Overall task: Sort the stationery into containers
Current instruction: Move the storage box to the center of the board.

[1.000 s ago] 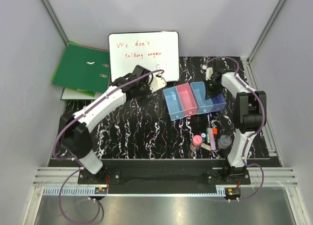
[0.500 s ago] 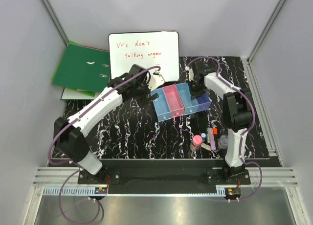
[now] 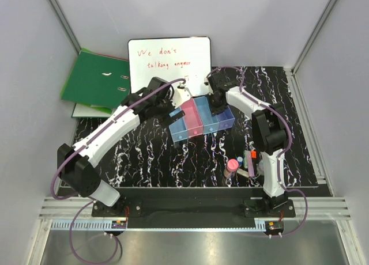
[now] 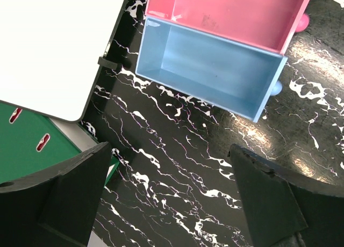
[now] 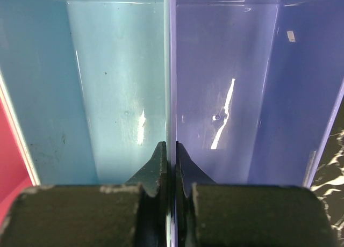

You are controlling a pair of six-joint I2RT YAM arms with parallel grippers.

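Right fingers (image 5: 162,164) closed, pinching divider wall between light blue bin (image 5: 118,86) and purple bin (image 5: 226,86). Left fingers (image 3: 172,108) spread wide, holding nothing, hovering over marbled surface (image 3: 144,155) just beside left end of bin row (image 3: 199,131). I see row angled, just near side of whiteboard (image 3: 169,60). Stationery well apart from row, near right, by right arm base: pink-capped cylinder (image 3: 232,167), small orange-red block (image 3: 249,158), small pink bar (image 3: 244,173), all lying outside bins. Green binder (image 3: 95,80) far left.
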